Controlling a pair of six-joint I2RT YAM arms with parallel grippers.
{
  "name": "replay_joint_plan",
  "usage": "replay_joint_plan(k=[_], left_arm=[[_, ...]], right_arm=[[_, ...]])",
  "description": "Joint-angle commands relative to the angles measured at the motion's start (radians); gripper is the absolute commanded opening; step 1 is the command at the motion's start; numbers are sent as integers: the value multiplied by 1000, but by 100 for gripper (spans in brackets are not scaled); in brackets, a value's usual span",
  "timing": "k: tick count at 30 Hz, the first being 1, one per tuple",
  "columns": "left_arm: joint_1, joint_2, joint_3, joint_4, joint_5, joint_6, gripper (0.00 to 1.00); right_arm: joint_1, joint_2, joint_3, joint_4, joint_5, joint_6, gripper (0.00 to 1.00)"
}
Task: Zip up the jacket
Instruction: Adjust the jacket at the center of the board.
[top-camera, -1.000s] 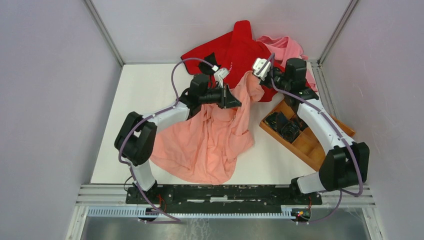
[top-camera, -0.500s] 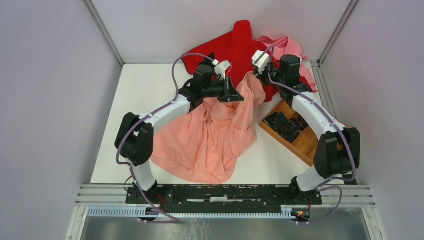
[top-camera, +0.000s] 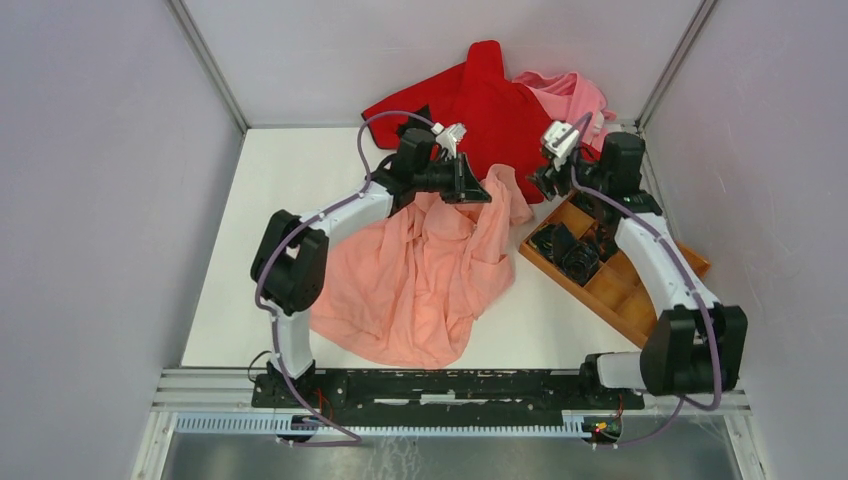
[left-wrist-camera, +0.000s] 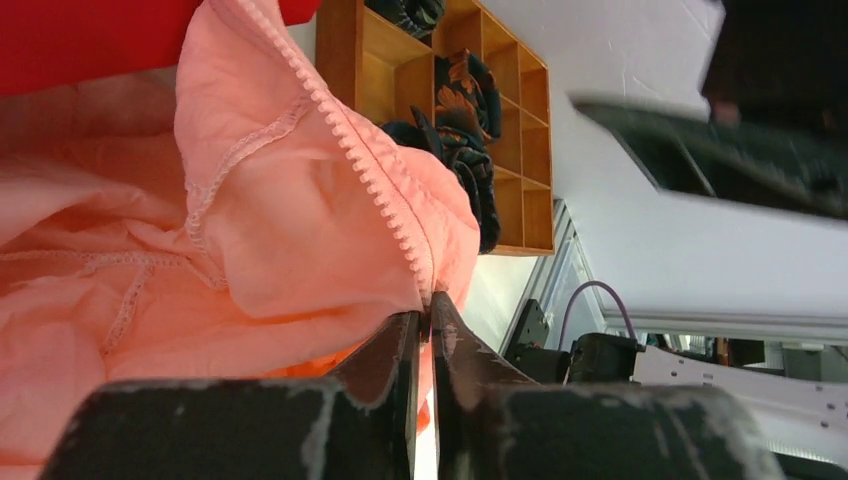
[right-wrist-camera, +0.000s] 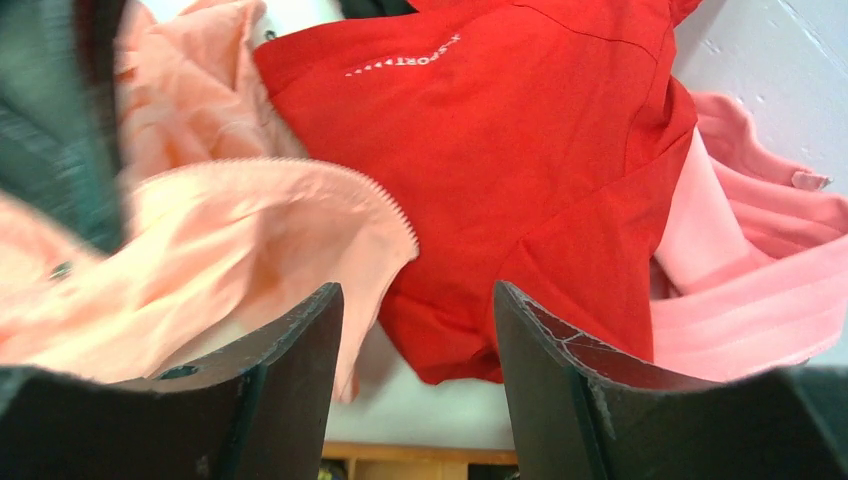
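So the wooden tray (top-camera: 640, 290) sat on the right side of the white counter (top-camera: 300, 180). It was a honey-coloured box split into square compartments, and a few of those held dark crumpled bundles (left-wrist-camera: 455, 140), too bunched up to say what they were. The other compartments showed bare wood. The only writing I could find was small white lettering (right-wrist-camera: 400, 55) on the bright red garment (top-camera: 490, 100) heaped at the back. Part of it looked like "SPORT" and the rest was too small to read. A paler pink garment (top-camera: 575, 95) with ribbed-looking folds lay just beside the red one, toward the back right corner. The jacket (top-camera: 420, 270) was spread in soft wrinkly folds across the middle of the counter. It was thin salmon fabric with visible stitching and a row of matching zipper teeth (left-wrist-camera: 370, 180) along one edge. The left gripper (left-wrist-camera: 425, 330) was pinched tight on that zipper edge, holding a corner of the jacket lifted. The right gripper (right-wrist-camera: 415, 380) hung over the red garment with its fingers spread wide and nothing between them.
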Motion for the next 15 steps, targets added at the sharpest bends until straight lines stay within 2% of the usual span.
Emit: replay_joint_plan(k=[1, 5, 11, 15], left_arm=[[9, 87, 133, -74, 28, 21, 17], [8, 121, 193, -130, -36, 70, 33], [8, 64, 199, -187, -157, 186, 53], [7, -53, 142, -229, -293, 305, 60]], right_arm=[[-33, -156, -131, -3, -219, -48, 63], [-37, -258, -294, -17, -422, -109, 63], [-40, -317, -467, -3, -554, -143, 64], [-40, -334, -518, 20, -618, -143, 64]])
